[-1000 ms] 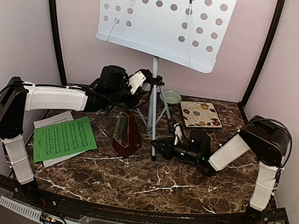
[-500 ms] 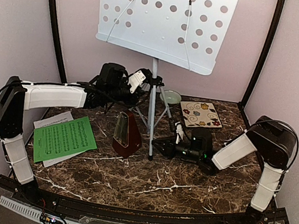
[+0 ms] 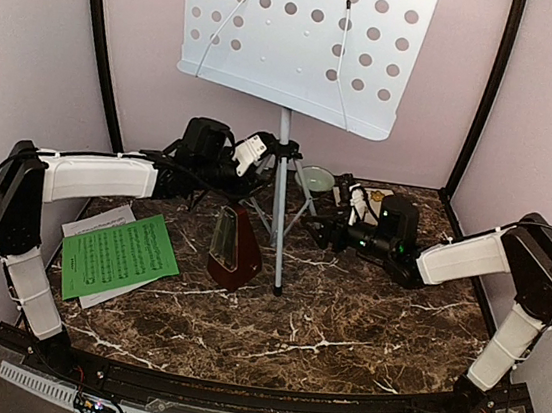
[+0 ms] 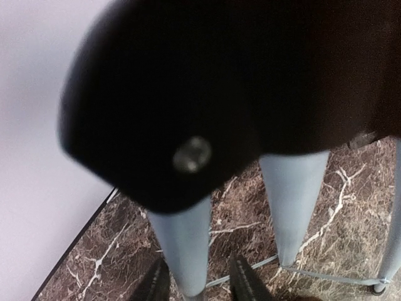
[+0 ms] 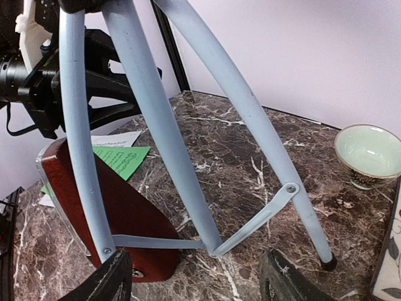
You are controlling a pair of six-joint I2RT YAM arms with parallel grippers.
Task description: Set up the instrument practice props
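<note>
The music stand stands upright at the back, with its white hole-punched desk (image 3: 307, 39) on top and its pale tripod legs (image 3: 279, 237) on the marble. My left gripper (image 3: 257, 176) is just under the tripod hub. In the left wrist view its fingers (image 4: 247, 283) straddle one leg (image 4: 188, 244), slightly open, with a gap on the right side. My right gripper (image 3: 321, 230) is wide open facing the legs (image 5: 169, 138), touching nothing. The red-brown metronome (image 3: 233, 250) stands left of the front leg. Green and white music sheets (image 3: 117, 256) lie at the left.
A pale-green bowl (image 3: 317, 179) sits behind the tripod, also in the right wrist view (image 5: 369, 153). The flower-patterned tile (image 3: 376, 193) is mostly hidden behind my right wrist. Pink walls close in the back and both sides.
My right gripper let go of the front leg, opened wide and drew back to the right and towards the rear. My left gripper's jaws loosened around their leg.
</note>
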